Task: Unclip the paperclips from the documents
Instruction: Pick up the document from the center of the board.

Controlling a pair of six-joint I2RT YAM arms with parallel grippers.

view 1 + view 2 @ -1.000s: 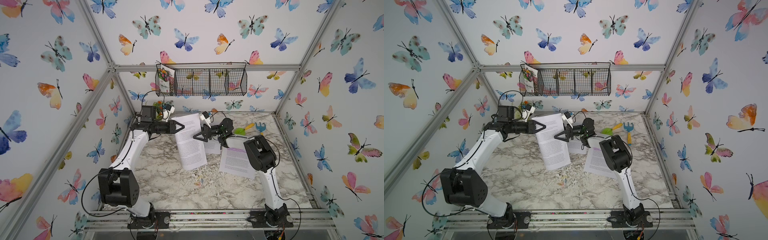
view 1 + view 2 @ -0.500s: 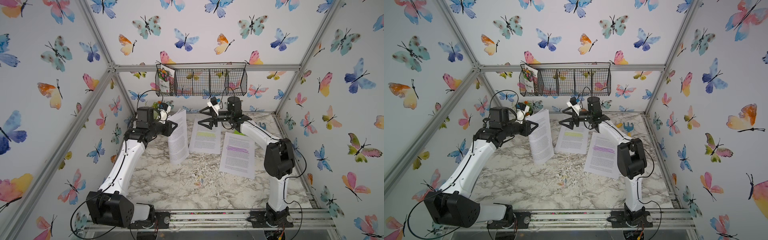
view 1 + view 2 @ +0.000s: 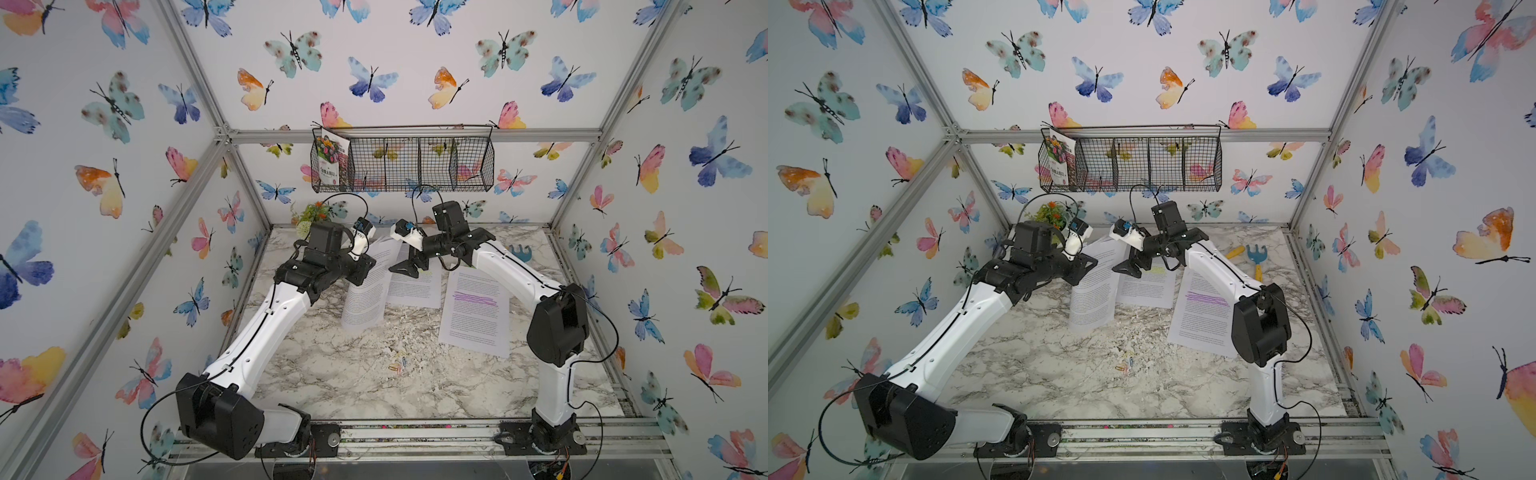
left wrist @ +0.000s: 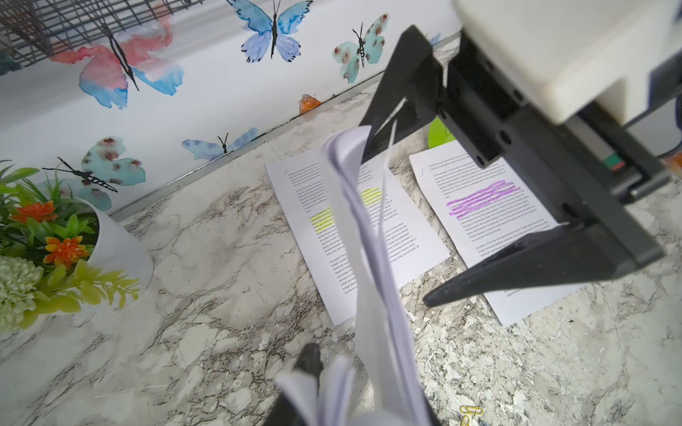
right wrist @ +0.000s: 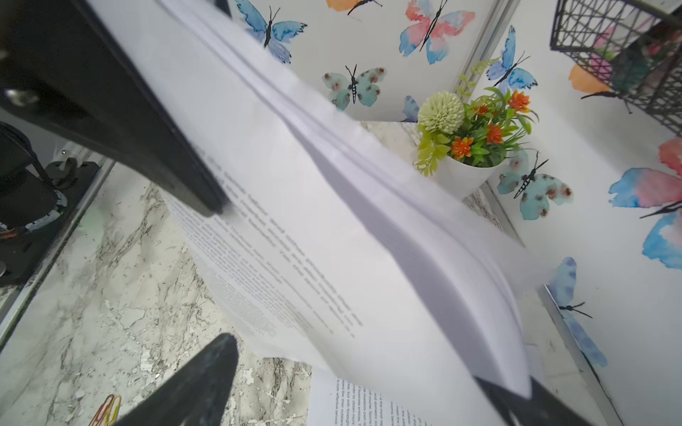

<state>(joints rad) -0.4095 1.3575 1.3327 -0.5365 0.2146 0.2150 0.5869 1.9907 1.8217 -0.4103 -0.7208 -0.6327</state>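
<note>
My left gripper (image 3: 368, 266) (image 4: 350, 387) is shut on the top of the unhighlighted document (image 3: 363, 295) (image 3: 1092, 295), which hangs on edge above the table with its pages fanned. My right gripper (image 3: 409, 266) (image 5: 352, 359) stands wide open, with that sheaf's upper edge between its fingers (image 4: 516, 265). The yellow-green highlighted document (image 3: 415, 286) (image 4: 317, 221) and the purple one (image 3: 473, 311) (image 4: 479, 199) lie flat behind. Loose paperclips (image 3: 397, 368) (image 4: 470, 411) (image 5: 107, 409) lie on the marble. Whether a clip sits on the held sheaf I cannot tell.
A potted plant (image 3: 311, 214) (image 4: 55, 239) stands in the back left corner. On the back wall hangs a wire basket (image 3: 403, 160) holding a seed packet (image 3: 330, 160). A blue rake (image 3: 1256, 253) and a yellow tool (image 3: 1235, 251) lie at the back right. White flecks litter the table's middle.
The left gripper has turned with the hanging document, staying in about the same place. The right gripper drew off towards the back wall, then came in around the sheaf's upper edge.
</note>
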